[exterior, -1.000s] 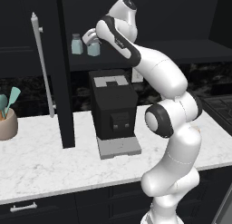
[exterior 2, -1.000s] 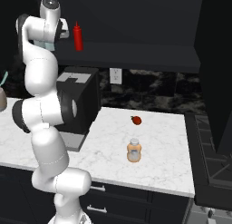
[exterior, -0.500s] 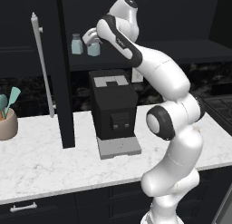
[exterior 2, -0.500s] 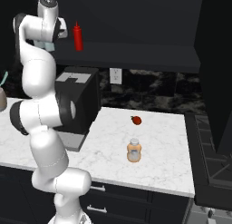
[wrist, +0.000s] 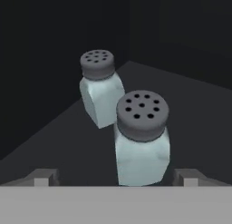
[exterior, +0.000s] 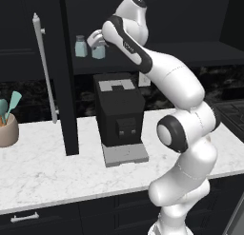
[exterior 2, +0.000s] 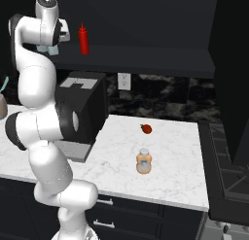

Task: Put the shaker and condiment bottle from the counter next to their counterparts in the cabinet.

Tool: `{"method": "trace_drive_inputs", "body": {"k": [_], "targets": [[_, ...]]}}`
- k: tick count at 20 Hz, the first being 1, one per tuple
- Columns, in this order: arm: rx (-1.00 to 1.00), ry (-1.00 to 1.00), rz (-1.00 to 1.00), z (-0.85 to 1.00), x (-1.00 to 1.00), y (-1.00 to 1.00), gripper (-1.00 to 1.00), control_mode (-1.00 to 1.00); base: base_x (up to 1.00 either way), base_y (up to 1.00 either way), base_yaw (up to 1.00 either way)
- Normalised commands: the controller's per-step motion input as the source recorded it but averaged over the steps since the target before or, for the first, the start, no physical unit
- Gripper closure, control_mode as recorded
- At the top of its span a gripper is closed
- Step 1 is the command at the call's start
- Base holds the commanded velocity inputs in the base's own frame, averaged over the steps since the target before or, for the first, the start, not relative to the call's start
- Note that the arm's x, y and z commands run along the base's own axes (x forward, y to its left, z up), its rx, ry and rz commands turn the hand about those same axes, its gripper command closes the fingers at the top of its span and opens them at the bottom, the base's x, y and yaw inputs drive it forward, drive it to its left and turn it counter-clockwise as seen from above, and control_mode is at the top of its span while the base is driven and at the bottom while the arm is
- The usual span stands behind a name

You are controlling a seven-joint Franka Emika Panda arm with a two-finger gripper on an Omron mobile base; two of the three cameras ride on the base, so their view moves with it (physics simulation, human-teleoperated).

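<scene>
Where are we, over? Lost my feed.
Gripper open, jaws either side of near shaker on cabinet shelf. Second shaker just beyond it. Condiment bottle on counter, untouched. Nothing blocking.

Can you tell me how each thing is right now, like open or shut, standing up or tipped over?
Two-finger gripper: open, fingers either side of the nearer shaker.
Nearer pale blue-green shaker with grey cap: upright on the cabinet shelf.
Farther pale blue-green shaker: upright on the shelf, apart from the nearer one.
Squat orange-tan bottle with pale cap: upright on the white marble counter.
Tall red squeeze bottle: upright on the shelf.
Black cabinet door with grey bar handle: open.
</scene>
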Motion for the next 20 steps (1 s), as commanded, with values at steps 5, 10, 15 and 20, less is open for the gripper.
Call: {"method": "trace_drive_inputs", "body": {"k": [5, 10, 15, 20], "targets": [[0.00, 0.00, -0.03, 0.00, -0.24, 0.00, -1.00, -1.00, 0.00, 0.00, 0.00], [0.00, 0.00, -0.05, 0.00, -0.20, -0.02, -1.00, -1.00, 0.00, 0.00, 0.00], [0.00, 0.00, -0.05, 0.00, -0.15, -0.12, -1.00, -1.00, 0.00, 0.00, 0.00], [0.00, 0.00, -0.05, 0.00, -0.14, -0.18, -1.00, -1.00, 0.00, 0.00, 0.00]]}}
